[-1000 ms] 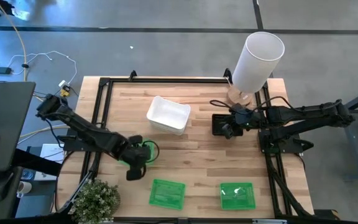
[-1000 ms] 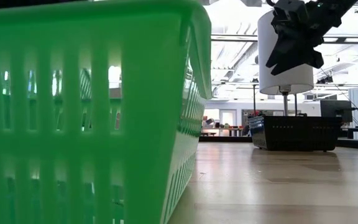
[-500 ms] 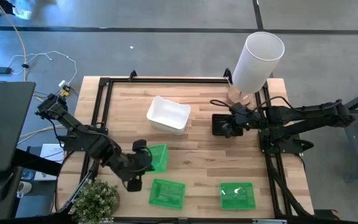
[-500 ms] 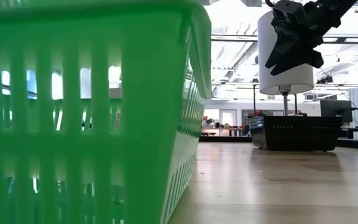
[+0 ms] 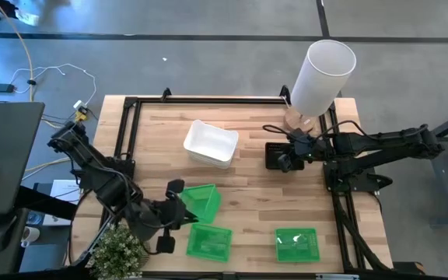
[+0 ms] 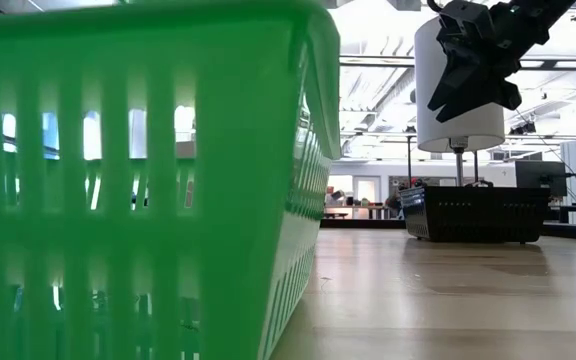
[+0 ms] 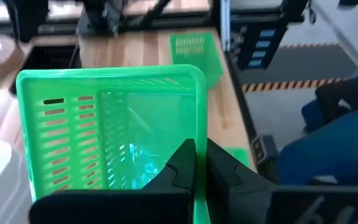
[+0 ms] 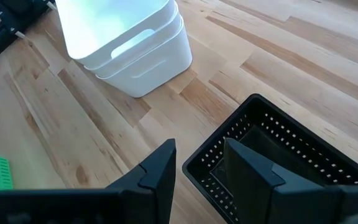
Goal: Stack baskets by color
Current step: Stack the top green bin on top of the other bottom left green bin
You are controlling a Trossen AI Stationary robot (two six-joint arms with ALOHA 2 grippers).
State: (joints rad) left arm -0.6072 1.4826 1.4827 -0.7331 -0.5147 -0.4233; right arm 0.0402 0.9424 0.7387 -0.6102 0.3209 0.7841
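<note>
Between the left claw (image 7: 199, 163) fingers sits one wall of a green basket (image 5: 201, 201), pinched shut and tilted just above a second green basket (image 5: 210, 241) on the counter (image 5: 255, 187). Thin slotted plastic: looks light, a bit flexy, so grip the rim. Right claw (image 8: 199, 163), part open and empty, hovers over the black baskets (image 8: 272, 162), white stack (image 8: 129, 43) beyond.

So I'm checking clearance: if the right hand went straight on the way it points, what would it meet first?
Probably the near rim of the black slotted plastic basket, directly under the open right hand; depth is uncertain.
</note>
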